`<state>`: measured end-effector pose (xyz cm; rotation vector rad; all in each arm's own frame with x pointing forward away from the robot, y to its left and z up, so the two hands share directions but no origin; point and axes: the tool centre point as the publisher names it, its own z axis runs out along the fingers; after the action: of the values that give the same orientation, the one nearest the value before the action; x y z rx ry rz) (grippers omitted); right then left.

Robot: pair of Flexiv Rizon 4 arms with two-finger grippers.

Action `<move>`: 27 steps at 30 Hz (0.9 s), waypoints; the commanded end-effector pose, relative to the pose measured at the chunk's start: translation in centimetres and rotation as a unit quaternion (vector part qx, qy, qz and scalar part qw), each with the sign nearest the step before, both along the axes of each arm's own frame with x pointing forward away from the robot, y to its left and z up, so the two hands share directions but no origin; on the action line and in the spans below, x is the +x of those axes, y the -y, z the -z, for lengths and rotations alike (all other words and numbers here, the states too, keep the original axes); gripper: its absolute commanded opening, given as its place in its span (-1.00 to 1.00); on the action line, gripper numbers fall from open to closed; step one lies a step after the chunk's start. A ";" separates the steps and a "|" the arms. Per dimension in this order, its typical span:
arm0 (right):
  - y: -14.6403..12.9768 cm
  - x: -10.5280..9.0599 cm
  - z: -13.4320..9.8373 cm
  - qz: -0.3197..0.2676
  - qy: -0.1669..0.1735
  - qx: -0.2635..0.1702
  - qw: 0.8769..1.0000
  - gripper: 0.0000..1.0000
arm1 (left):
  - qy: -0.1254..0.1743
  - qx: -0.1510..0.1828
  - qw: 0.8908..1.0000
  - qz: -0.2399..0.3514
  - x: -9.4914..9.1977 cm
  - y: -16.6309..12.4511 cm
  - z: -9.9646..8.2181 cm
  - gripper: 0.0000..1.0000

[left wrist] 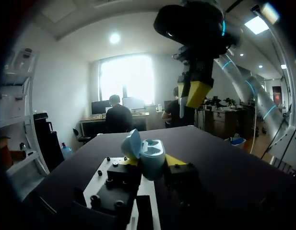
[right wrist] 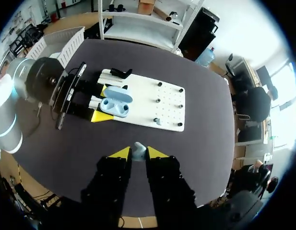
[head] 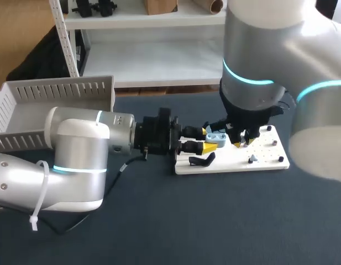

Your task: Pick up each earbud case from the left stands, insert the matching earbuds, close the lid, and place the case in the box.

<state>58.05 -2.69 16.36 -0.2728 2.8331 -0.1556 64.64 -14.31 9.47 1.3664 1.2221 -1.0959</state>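
A light blue earbud case [left wrist: 151,154] with its lid [left wrist: 132,143] swung open is clamped between the yellow fingertips of my left gripper [left wrist: 152,164], just above the white stand board [head: 231,159]. From above, the case [right wrist: 116,105] shows its two sockets. My right gripper [right wrist: 139,153] is shut on a small light blue earbud [right wrist: 139,150] and hangs over the board, a little beyond the case [head: 216,136]. In the head view my right gripper [head: 240,142] is right beside my left gripper [head: 206,140]. Another pale earbud [right wrist: 157,121] rests on the board.
A black stand [head: 202,160] sits at the near left corner of the board, close to my left fingers. Small black pegs [head: 281,159] dot the board. A grey slatted box [head: 54,94] stands at the far left of the dark table.
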 end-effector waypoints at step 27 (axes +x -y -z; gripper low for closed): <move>-1.8 3.0 -0.2 0.147 -0.081 0.005 0.986 -1.00 | 0.011 -0.007 1.000 -0.007 -0.7 0.4 -0.4 -1.00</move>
<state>60.13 -1.21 16.51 0.0166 2.9539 -0.2081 63.97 -14.66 10.00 1.3587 1.2066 -1.0789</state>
